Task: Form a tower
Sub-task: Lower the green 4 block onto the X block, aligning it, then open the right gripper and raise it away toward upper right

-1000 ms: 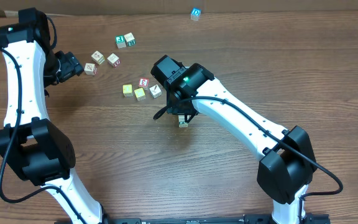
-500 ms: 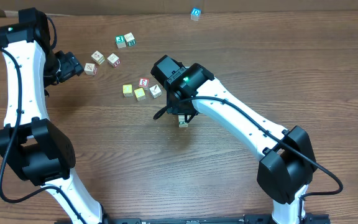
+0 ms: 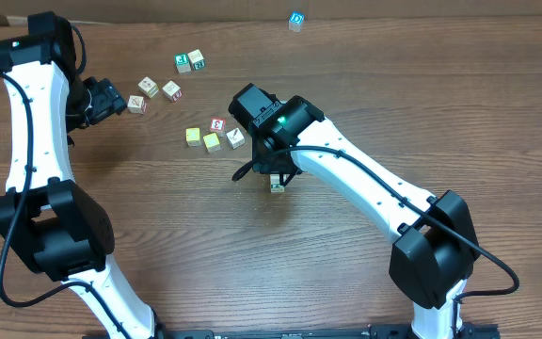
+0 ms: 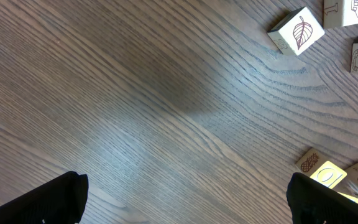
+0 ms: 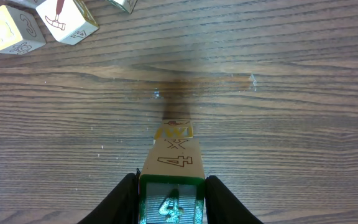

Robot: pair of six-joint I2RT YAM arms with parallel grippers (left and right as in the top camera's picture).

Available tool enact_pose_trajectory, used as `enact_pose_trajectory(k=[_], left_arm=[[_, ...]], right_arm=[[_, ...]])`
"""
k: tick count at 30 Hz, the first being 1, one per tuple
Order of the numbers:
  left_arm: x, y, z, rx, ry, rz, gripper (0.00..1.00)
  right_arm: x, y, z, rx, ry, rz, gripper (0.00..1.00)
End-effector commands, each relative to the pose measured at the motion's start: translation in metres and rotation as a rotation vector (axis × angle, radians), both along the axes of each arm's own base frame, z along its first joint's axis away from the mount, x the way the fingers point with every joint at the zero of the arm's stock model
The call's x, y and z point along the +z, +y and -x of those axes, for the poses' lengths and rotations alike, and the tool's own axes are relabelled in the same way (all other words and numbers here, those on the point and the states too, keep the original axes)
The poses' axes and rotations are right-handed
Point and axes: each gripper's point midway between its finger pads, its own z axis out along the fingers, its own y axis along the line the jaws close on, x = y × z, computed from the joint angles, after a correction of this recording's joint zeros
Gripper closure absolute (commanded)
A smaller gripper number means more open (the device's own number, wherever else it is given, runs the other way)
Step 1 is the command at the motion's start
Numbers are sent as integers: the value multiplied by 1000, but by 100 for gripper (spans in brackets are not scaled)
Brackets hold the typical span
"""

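Tower [image 5: 173, 158]: short stack of letter cubes, standing upright on the surface [image 3: 205, 245] near the centre of the overhead frame. In the right wrist view it sits at bottom centre, its long axis vertical. The green "4" cube [image 5: 169, 208] is on top, and the lower cubes show beyond it.

Right hand [image 5: 170, 198]: placed directly over the tower, one finger lying against each side of the top cube. Whether the cube is pinched or merely flanked cannot be told.

Left hand [image 3: 111, 97]: seen at upper left of the overhead frame, spread wide, nothing between its fingers, well apart from the tower.

Loose cubes [image 3: 213, 137]: grouped up and to the left of the tower, between the two hands.

Judgement: the tower is reached only by the right arm. Any withdrawal is best made straight up along the stack's axis, since a sideways drag would likely topple it.
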Motion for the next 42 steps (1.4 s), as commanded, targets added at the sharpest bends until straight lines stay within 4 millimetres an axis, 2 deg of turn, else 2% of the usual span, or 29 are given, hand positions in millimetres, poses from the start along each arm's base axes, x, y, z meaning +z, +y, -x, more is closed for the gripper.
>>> enact_pose_trajectory(k=[1, 4, 9, 15, 36, 40, 42], left_arm=[[10, -1, -2, -7, -28, -6, 1], [10, -1, -2, -7, -28, -6, 0], [10, -1, -2, -7, -28, -6, 0], [10, -1, -2, -7, -28, -6, 0], [10, -1, -2, -7, -28, -6, 0], [10, -1, -2, -6, -28, -6, 0], [10, -1, -2, -7, -28, -6, 1]], right_arm=[[-3, -1, 0, -2, -4, 19, 68], [-3, -1, 0, -2, -4, 19, 63], [-3, -2, 1, -2, 0, 22, 60], [-3, -3, 2, -1, 5, 24, 69], [-5, 0, 7, 4, 33, 6, 69], [-5, 0, 7, 4, 32, 6, 57], [-5, 0, 7, 4, 32, 6, 43]])
